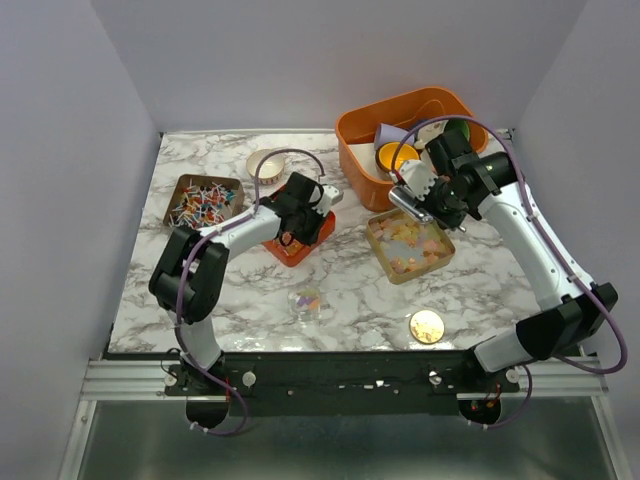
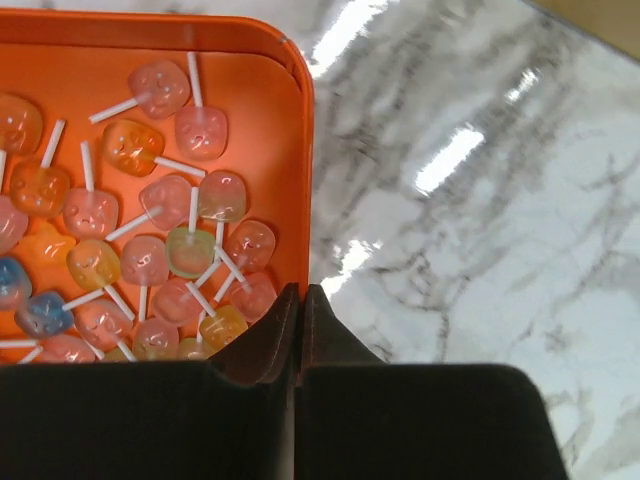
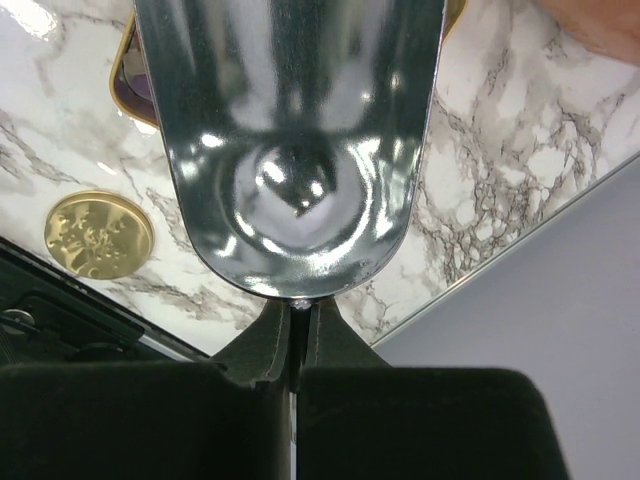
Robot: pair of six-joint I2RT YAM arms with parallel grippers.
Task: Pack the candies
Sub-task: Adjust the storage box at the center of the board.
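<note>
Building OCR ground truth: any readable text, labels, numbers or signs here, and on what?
No readable text in any view.
Gold disc: embossed pattern, too blurred to read.
Lollipops in orange tray: moulded faces, no letters.
Metal scoop: unmarked.

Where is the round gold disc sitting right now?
In the top view the gold disc lies on the marble table near its front edge, right of centre, on the near side of the pastel candies.
</note>
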